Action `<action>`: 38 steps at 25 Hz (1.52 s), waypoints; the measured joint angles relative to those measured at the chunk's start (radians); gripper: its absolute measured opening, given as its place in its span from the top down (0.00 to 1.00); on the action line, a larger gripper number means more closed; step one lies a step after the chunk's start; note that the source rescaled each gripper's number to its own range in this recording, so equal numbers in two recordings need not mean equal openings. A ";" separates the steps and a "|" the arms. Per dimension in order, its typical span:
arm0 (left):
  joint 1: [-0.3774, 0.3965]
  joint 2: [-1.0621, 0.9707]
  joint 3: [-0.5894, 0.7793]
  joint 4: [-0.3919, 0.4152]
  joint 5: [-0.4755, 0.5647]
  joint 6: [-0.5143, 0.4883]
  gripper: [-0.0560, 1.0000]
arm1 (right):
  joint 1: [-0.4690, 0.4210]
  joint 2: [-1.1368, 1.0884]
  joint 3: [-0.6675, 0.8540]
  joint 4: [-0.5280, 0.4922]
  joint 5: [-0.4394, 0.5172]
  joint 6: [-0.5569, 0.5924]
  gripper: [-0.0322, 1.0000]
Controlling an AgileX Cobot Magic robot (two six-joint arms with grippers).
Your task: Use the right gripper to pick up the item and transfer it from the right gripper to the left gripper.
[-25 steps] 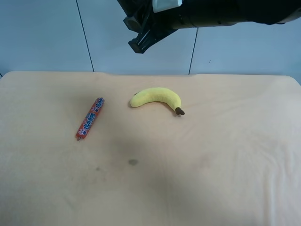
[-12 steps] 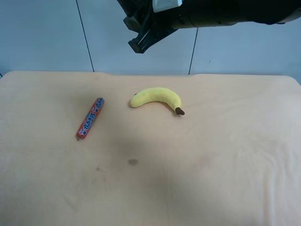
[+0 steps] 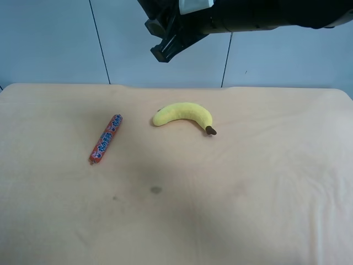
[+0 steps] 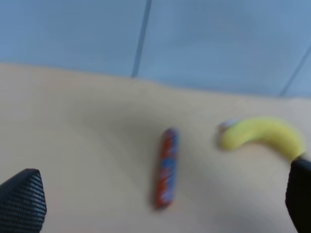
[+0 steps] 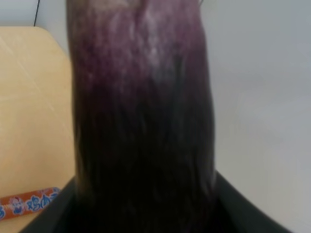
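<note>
Handover step; I judge the pick-up done. The glossy dark purple toy eggplant is clamped in the right gripper, whose black fingers are closed on its dark end. Its pale lilac end points away from the wrist camera, high above the beige table. In the exterior high view I cannot make the eggplant out against the black arm at the top. The left gripper hangs with its fingers spread fully apart and nothing between them, above the thin red-and-blue wrapped sausage stick and the yellow toy banana. Plan: bring the left jaws around the free lilac half, well clear of the right fingers and crosswise to the eggplant. Close left firmly first, and release right only after. The skin looks slick and tapering, so I expect slip near the tip. Keep the exchange over the table, away from both distractors.
</note>
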 joint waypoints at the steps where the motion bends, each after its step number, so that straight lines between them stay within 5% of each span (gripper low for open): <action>1: 0.000 0.035 0.000 -0.035 -0.035 0.000 0.00 | 0.000 0.000 0.000 0.000 0.000 0.000 0.97; 6: 0.000 0.227 -0.001 -0.228 -0.200 0.027 0.00 | 0.000 0.000 0.000 0.000 0.000 0.000 0.97; 13: 0.000 0.405 -0.001 -0.565 -0.368 0.221 0.00 | 0.000 0.000 0.000 0.000 0.000 0.000 0.97; 32: -0.007 0.652 -0.120 -1.267 -0.224 0.805 0.00 | 0.000 0.000 0.000 0.000 0.000 0.000 0.97; 38: -0.135 0.707 -0.128 -1.320 -0.339 0.901 0.00 | 0.000 0.000 0.000 0.000 0.000 0.000 0.97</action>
